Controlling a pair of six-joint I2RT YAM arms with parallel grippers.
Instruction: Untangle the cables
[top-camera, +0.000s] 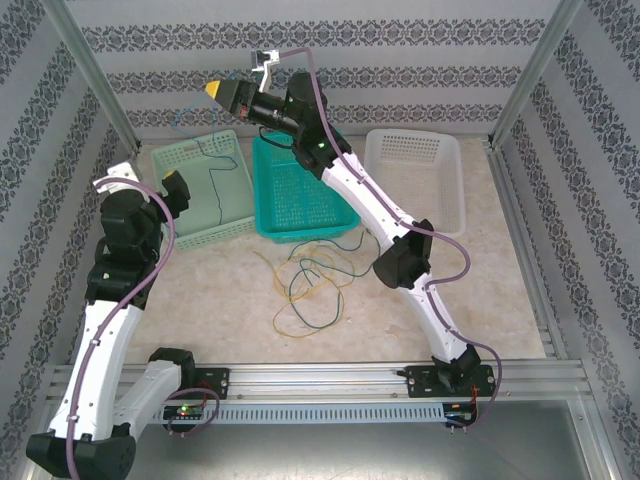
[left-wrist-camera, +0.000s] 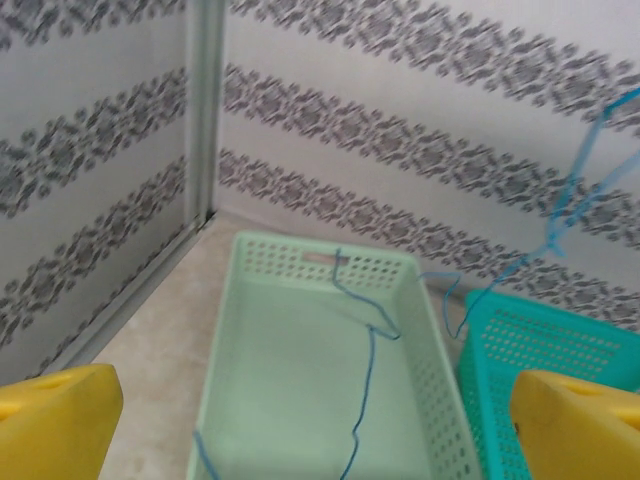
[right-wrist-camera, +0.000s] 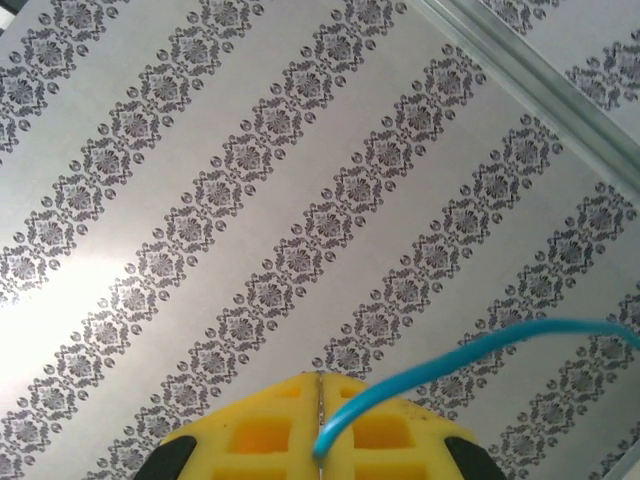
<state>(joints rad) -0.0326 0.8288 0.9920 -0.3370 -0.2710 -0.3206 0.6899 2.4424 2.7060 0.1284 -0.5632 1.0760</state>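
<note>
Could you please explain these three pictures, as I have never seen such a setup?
Two robot arms stand on a table. One picture looks down from above and behind them; the others come from a camera on each wrist. On the table sit a light green basket, a teal basket and a white basket, with a tangle of yellow and dark green cables nearby. The right gripper is shut on a blue cable trailing into the light green basket. The left gripper is open by that basket, empty.
</note>
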